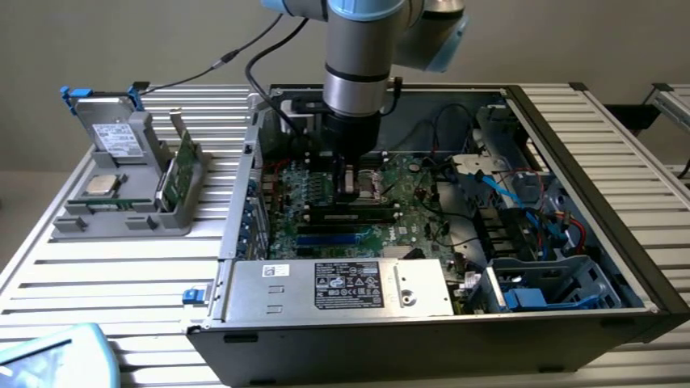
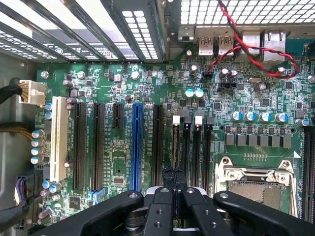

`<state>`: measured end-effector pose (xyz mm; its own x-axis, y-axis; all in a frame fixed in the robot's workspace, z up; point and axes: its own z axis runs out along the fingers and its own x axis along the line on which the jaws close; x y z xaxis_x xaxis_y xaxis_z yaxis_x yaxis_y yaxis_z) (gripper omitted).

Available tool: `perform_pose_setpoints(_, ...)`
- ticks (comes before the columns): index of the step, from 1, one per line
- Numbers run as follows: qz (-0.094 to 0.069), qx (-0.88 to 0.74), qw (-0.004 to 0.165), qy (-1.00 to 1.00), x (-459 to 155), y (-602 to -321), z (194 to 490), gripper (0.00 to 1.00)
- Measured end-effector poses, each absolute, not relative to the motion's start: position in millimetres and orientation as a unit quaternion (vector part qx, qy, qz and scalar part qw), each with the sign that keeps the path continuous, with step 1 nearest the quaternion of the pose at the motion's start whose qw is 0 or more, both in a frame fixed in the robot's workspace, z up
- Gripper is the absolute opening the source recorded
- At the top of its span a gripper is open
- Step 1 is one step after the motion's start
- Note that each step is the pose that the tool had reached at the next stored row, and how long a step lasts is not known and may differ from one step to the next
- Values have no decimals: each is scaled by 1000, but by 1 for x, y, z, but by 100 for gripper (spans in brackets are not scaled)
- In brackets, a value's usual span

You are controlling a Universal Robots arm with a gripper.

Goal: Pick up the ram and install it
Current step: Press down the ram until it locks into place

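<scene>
With its jaws closed, the gripper (image 2: 173,183) stands over the motherboard (image 2: 147,147).
A ram (image 2: 175,147) stick sits seated in a slot just ahead; expansion slots (image 2: 118,147) flank it.

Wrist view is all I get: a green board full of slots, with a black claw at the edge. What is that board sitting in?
Observer: An open computer case, lying on a slatted metal table.
Operator: Anything next to it?
Observer: A grey holder on the exterior view's left, with a silver processor chip in it.
Operator: How does the claw get in there?
Observer: The arm drops straight down into the case, with the gripper low over the motherboard.
</scene>
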<state>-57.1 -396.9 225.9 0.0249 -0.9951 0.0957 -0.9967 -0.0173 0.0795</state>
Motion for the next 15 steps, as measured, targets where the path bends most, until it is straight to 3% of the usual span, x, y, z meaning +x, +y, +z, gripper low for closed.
perform_pose_setpoints(8,8,713,60,-698,-58,-397,225,11)
perform_pose_setpoints(15,8,713,60,-698,-58,-397,242,11)
